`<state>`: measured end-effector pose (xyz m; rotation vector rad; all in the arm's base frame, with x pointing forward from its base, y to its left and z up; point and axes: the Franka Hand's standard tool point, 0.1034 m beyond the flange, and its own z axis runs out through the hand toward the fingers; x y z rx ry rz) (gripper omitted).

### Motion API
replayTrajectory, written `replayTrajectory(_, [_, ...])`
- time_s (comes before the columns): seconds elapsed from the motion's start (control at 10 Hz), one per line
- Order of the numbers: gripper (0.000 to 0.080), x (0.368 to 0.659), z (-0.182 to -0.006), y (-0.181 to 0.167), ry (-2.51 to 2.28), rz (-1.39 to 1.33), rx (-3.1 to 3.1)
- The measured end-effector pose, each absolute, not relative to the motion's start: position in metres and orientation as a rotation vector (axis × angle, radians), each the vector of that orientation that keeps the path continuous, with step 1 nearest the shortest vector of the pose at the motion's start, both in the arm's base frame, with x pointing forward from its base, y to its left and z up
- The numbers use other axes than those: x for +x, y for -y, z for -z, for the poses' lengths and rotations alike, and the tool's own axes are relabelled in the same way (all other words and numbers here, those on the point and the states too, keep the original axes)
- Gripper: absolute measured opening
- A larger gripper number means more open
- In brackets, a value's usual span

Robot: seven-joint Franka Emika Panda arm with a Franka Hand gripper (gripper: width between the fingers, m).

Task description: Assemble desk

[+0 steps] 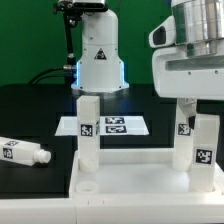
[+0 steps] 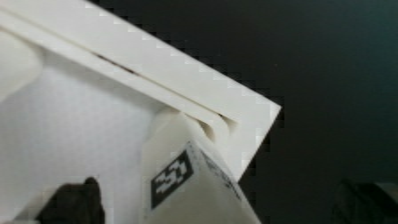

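Observation:
The desk's white tabletop (image 1: 140, 180) lies tray-side up at the front. Three white legs stand upright in its corners: one on the exterior view's left (image 1: 88, 125), one at the front right (image 1: 204, 150), and one behind that (image 1: 183, 124). A loose leg (image 1: 25, 152) lies on the black table at the left. My gripper (image 1: 186, 103) hangs over the front right leg. In the wrist view my gripper (image 2: 214, 210) is open, with a tagged leg (image 2: 187, 185) between its dark fingers (image 2: 75, 203), which stand apart from it, at the tabletop's corner (image 2: 214, 95).
The marker board (image 1: 110, 126) lies flat on the table behind the tabletop. The robot's white base (image 1: 100, 60) stands at the back. The arm's large white body (image 1: 190, 50) fills the upper right of the exterior view.

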<state>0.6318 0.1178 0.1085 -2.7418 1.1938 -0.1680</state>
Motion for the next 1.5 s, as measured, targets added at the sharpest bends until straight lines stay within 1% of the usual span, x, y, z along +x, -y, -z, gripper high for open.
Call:
replayTrajectory(0.1, [0.0649,0.630,-0.106,-0.113,-0.893,0.186,-2.913])
replayTrajectory(0.2, [0.0649,0.629,-0.103,-0.113,-0.784,0.190,-2.965])
replayTrajectory(0.4, [0.0637,0.629,-0.103,-0.112,-0.873,0.189,-2.935])
replayTrajectory(0.6, [0.0284,0.629,-0.103,-0.112,-0.940,0.185,-2.911])
replayTrajectory(0.8, [0.0285,0.629,-0.103,-0.114,-1.147,0.174,-2.826])
replayTrajectory(1.0, [0.0285,0.628,-0.105,-0.119,-1.526,0.153,-2.630])
replayTrajectory(1.2, [0.0285,0.627,-0.104,-0.123,-1.935,0.132,-2.277])
replayTrajectory(1.3, [0.0291,0.630,-0.106,-0.119,-2.107,0.113,-2.025])
replayTrajectory(1.4, [0.0291,0.633,-0.110,-0.116,-2.233,0.064,-1.793])
replayTrajectory(1.5, [0.0291,0.634,-0.111,-0.117,-2.305,0.021,-1.692])
